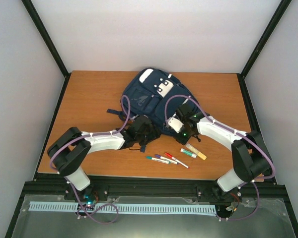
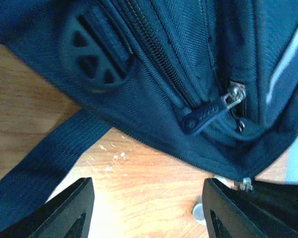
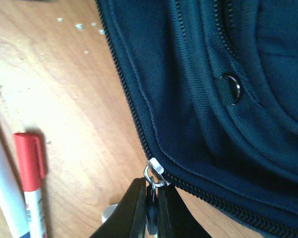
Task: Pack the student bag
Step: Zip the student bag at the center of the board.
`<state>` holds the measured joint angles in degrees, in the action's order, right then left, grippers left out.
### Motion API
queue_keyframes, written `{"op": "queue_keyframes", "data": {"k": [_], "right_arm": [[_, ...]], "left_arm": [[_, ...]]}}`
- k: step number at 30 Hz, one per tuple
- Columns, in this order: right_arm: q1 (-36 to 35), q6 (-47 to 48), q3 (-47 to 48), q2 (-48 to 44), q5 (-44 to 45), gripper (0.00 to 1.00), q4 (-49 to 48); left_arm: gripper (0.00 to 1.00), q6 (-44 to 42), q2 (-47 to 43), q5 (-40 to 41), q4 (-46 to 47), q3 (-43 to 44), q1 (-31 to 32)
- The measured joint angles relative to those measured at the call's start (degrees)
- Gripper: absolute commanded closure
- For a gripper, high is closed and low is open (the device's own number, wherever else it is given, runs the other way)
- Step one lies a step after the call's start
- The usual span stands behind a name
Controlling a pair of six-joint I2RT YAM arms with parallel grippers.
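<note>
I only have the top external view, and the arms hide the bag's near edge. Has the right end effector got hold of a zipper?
Observer: Yes. The right end effector is pinched shut on a zipper pull at the edge seam of the student bag.
Operator: Is the left one holding anything?
Observer: No. The left end effector is open above the table, nothing between its fingers.
Operator: Any other zipper near it?
Observer: Yes, a second pull with a dark tab lies on the bag just beyond its fingers.

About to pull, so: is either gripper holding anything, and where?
Right gripper pinches the metal zipper pull of the navy fabric backpack; left gripper open, empty.
</note>
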<state>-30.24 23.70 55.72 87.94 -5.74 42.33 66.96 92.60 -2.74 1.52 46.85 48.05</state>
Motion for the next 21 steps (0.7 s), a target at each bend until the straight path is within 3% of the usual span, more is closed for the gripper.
{"op": "queue_keyframes", "data": {"k": [7,17,21], "right_arm": [[-4.59,0.11,1.07,1.14,-0.87,0.97,1.11],[-5.01,0.46,1.11,1.27,-2.64,0.97,1.38],[-5.05,0.46,1.11,1.27,-2.75,0.97,1.14]], "left_arm": [[0.55,4.76,6.64,-2.71,4.48,1.84,0.15],[0.97,7.10,7.34,-3.91,6.43,2.47,0.28],[0.99,7.61,7.39,-3.93,6.60,2.47,0.28]]}}
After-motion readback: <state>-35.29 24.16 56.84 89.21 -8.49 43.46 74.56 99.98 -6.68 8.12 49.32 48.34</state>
